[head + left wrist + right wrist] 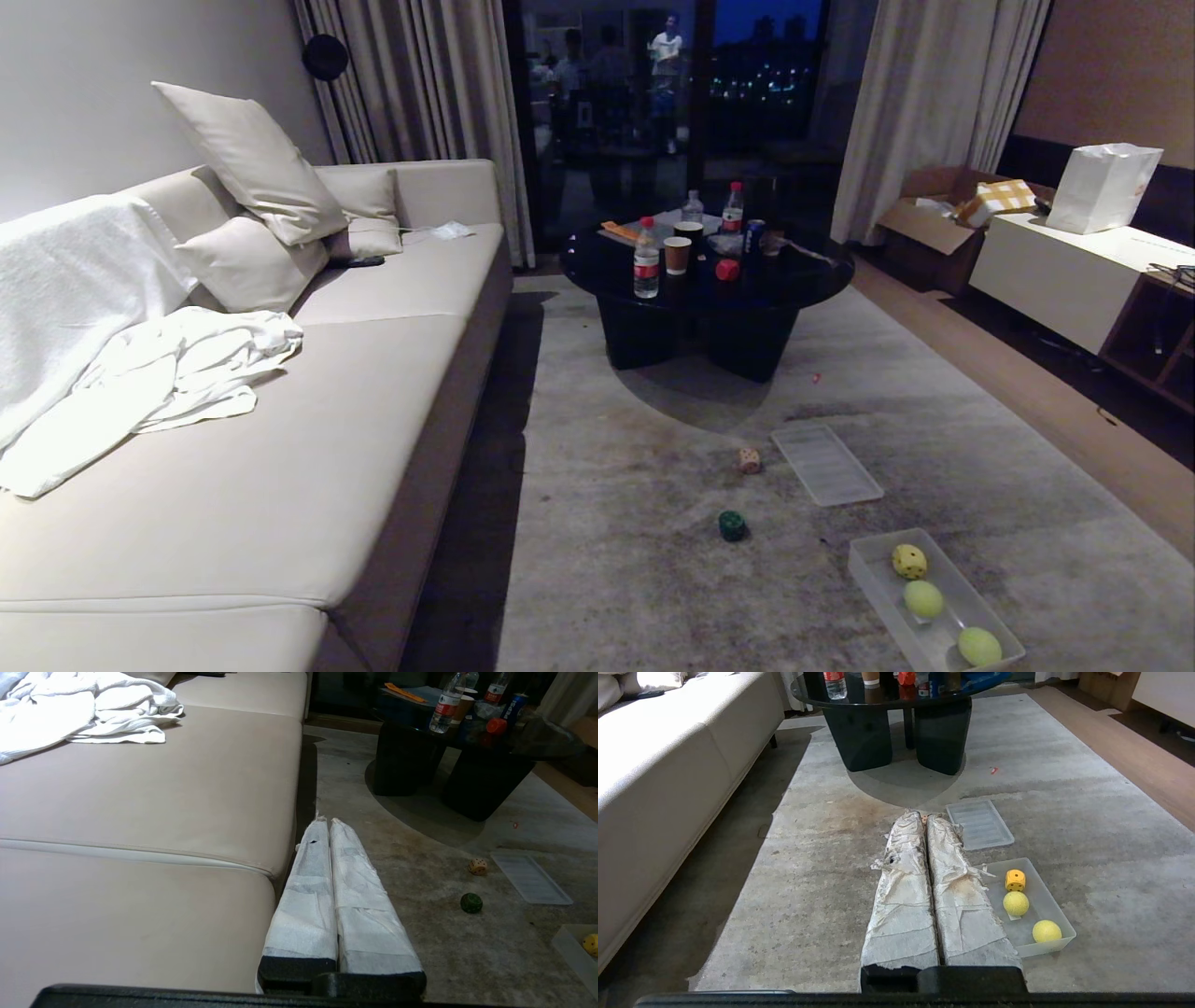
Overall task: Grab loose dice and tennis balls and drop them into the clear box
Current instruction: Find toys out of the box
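clear box: on the rug at about 4 o'clock of the head view, long side running toward the lower right corner; lid off.
in the box: yellow die at the far end, then two tennis balls in a row toward the near end; the die touching the nearer ball, the other ball apart.
loose dice: dark green die on the rug at 9 o'clock of the box, well apart from it; beige die beyond the green one, just beside the lid; red die up on the coffee table, near its front rim.
lid: flat ribbed panel on the rug at 11 o'clock of the box, apart from it.
left gripper: wrapped fingers pressed together, holding nothing, hanging over the rug at the sofa's edge.
right gripper: wrapped fingers pressed together, empty, above the rug just beside the box.
writing: blue can on the table reads "pepsi"; water bottles carry red labels, text too small to read.
coffee table: round, black, at 12 o'clock of the loose dice; crowded with bottles and paper cups.
edges: sofa front runs along the rug's left side; wood floor strip along the right.
open room: bare rug between sofa and dice, and between box and wood floor.
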### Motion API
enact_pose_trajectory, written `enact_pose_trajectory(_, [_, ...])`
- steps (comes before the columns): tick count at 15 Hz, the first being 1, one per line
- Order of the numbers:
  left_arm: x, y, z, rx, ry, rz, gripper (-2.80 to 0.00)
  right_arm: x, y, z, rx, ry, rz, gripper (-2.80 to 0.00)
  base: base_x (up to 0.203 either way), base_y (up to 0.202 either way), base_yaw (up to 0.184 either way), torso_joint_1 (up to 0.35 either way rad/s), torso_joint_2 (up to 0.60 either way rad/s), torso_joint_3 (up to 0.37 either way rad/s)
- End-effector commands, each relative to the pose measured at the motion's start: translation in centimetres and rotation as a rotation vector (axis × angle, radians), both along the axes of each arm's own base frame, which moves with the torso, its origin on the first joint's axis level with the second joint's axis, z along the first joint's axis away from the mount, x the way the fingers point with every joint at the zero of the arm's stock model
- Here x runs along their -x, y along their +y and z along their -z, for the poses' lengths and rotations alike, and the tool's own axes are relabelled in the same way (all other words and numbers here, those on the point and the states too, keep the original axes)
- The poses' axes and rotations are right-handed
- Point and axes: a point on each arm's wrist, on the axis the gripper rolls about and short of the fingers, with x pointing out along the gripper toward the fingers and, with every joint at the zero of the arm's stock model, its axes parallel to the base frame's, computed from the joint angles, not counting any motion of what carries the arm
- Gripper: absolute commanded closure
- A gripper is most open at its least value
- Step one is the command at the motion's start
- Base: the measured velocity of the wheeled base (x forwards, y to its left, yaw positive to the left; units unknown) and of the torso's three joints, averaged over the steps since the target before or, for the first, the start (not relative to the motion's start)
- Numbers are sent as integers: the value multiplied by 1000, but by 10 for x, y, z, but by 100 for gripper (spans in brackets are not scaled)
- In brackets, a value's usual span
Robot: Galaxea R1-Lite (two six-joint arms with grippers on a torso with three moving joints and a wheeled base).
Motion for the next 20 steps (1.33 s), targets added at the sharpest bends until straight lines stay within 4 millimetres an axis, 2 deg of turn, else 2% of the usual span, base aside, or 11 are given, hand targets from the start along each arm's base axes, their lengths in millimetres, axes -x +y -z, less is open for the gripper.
enact_pose_trajectory(1, [0, 0, 0, 10, 0, -4, 0, -1, 0, 2, 0, 7, -1, 0, 0, 0, 0, 0, 0, 0])
enact_pose_trajectory(11, [0, 0, 0, 17, -2, -7, 0, 0, 0, 2, 0, 6, -1, 0, 6, 0, 0, 0, 0, 0])
enact_pose_trajectory(20, [0, 0, 0, 22, -4, -6, 0, -1, 0, 2, 0, 7, -1, 0, 179, 0, 0, 3, 3, 3])
